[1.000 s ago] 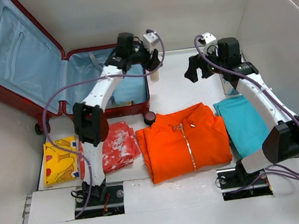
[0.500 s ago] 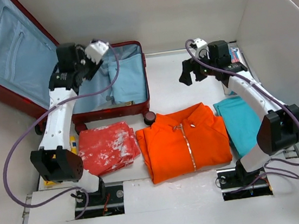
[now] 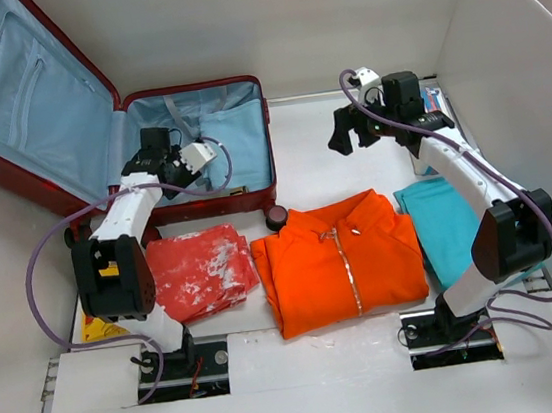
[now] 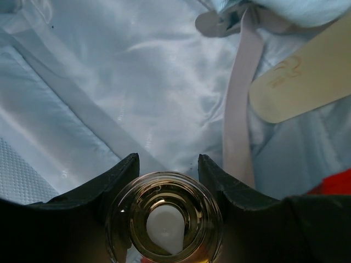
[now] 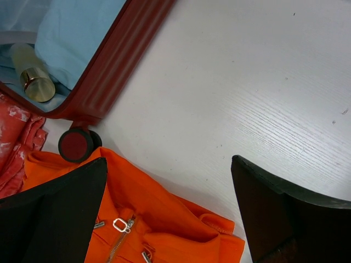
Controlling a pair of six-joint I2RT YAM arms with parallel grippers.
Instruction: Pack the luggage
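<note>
Plainly, the luggage (image 3: 42,104) lies open: ribbed dark-red shell, pale-blue strapped lining. The left hand (image 4: 167,164) grips a round glass bottle (image 4: 164,222); the right hand (image 5: 170,181) gapes wide. A beige item (image 4: 307,82) bears an illegible mark.

Suitcase (image 3: 41,94): dark red ribbed shell, pale blue lining. Jacket (image 3: 338,259): plain bright orange, silver zip. Red cloth (image 3: 203,271): mottled with white. Turquoise cloth (image 3: 455,230): plain. Yellow cloth (image 3: 95,329): pattern hidden. Bottle (image 4: 164,219): clear, golden tint. Table (image 3: 320,151): white. Cables (image 3: 42,265): purple.
</note>
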